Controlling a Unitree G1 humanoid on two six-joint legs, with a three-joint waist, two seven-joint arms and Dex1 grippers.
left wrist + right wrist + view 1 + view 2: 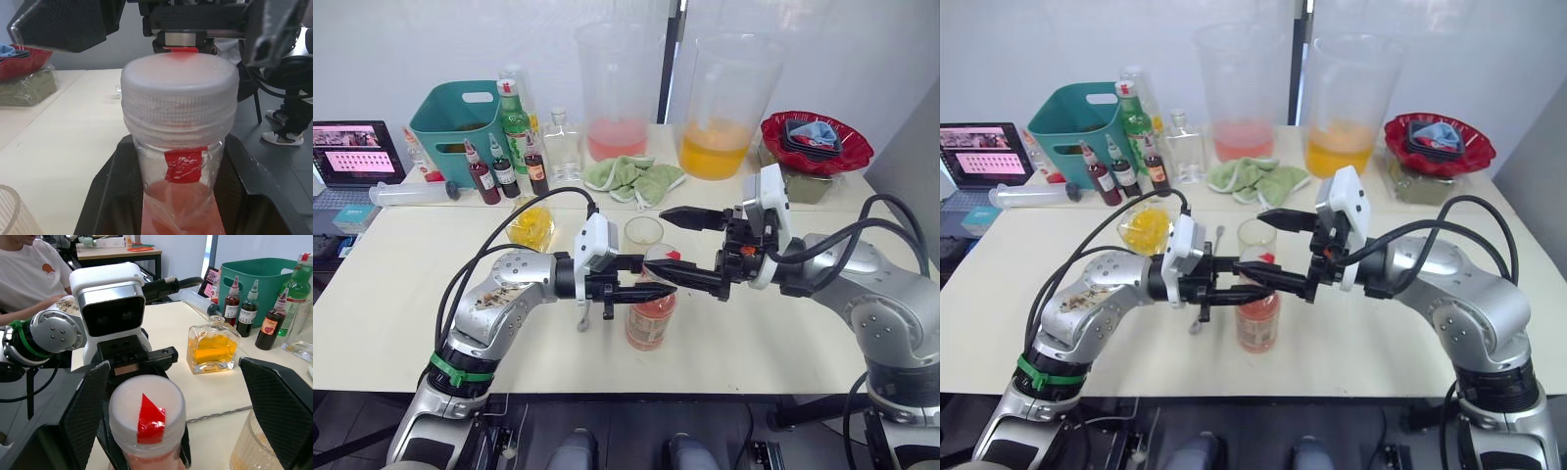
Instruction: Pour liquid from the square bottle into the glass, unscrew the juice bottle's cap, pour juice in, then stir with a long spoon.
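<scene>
Two grippers meeting at the juice bottle (651, 318) near the table's (401, 304) front edge, left gripper (651, 290) pinching its neck under the cap (146, 415), right gripper (183, 396) spread wide around the cap, glass (644, 233) just behind, square bottle (213, 346) beside it

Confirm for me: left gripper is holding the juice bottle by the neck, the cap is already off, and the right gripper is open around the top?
Not quite. The cap is on the juice bottle, as the left wrist view shows. The left gripper does hold the neck, and the right gripper is open around the top.
</scene>
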